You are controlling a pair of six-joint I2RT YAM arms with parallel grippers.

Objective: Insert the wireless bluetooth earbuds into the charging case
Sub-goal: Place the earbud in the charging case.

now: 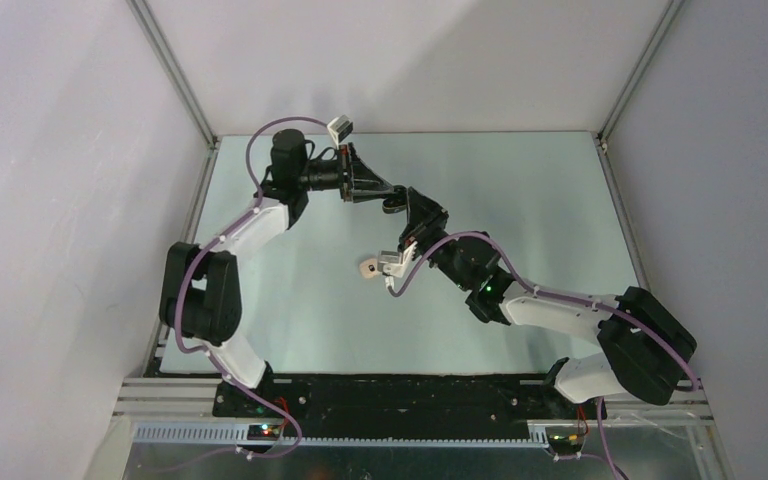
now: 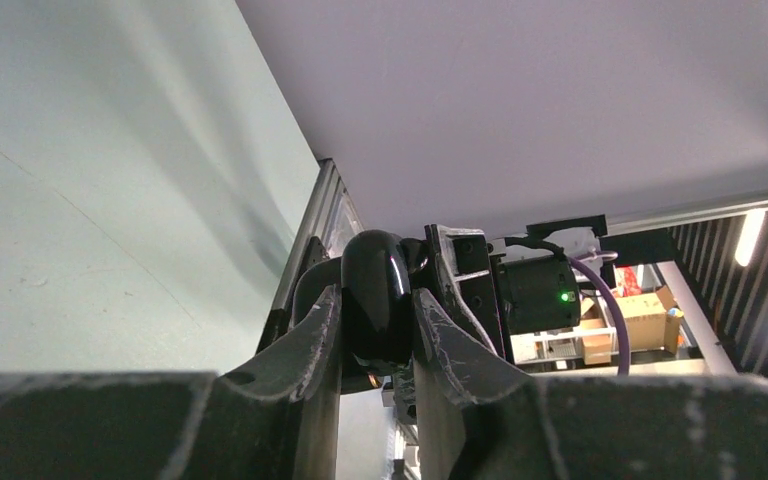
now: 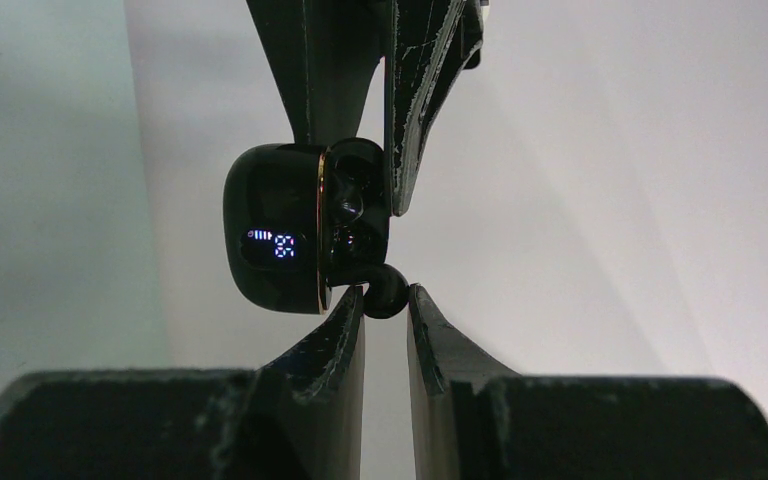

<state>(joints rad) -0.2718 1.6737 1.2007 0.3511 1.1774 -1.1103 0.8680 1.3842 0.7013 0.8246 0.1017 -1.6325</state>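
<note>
My left gripper is shut on the glossy black charging case and holds it in the air above the table's middle. In the right wrist view the case hangs open on its side, with a lit blue display and a gold rim, and the left fingers come down from above. My right gripper is shut on one tiny black earbud, which touches the lower edge of the case's open half. Whether the other earbud sits inside the case cannot be told.
The pale green table is enclosed by white walls with metal frame rails at the corners. The right arm's cable loops over the table. Both arm bases stand on the black rail at the near edge.
</note>
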